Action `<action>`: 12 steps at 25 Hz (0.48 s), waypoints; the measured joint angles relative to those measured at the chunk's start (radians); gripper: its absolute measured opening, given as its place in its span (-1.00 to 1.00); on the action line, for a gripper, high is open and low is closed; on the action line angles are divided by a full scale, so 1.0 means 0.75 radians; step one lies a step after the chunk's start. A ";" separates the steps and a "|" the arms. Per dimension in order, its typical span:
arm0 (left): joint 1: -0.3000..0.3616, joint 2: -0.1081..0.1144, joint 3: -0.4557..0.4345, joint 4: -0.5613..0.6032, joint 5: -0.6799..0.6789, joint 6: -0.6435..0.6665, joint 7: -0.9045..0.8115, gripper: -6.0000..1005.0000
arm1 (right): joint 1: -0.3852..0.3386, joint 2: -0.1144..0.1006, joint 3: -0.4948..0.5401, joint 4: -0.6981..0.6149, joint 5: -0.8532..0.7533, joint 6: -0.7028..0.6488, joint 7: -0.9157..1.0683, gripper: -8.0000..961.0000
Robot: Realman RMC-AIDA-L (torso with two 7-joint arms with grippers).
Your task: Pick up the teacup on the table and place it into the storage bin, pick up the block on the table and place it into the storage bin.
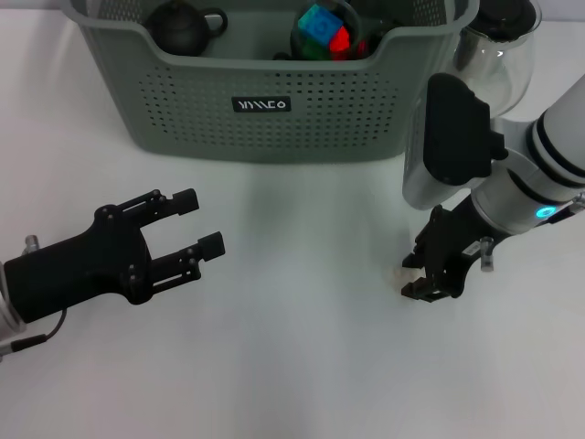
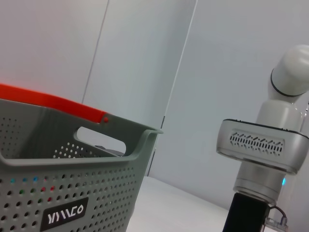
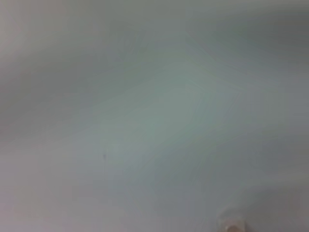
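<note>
Only overhead: blocks (image 1: 325, 29) inside storage bin (image 1: 265, 110).

Glass pitcher (image 1: 498, 46), black teapot (image 1: 180, 27)

bare tabletop (image 1: 292, 366) lies open along its near edge; the storage bin (image 1: 265, 110) and glass pitcher (image 1: 498, 50) block the far edge.

Bench (image 1: 302, 366): white, plain | storage bin (image 1: 274, 128) standing at far edge | glass pitcher (image 1: 498, 50) just beside bin's right corner
</note>
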 joint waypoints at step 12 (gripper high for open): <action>0.003 0.000 -0.003 0.000 0.000 0.005 0.000 0.44 | 0.000 -0.008 0.025 -0.031 0.003 0.002 0.049 -0.56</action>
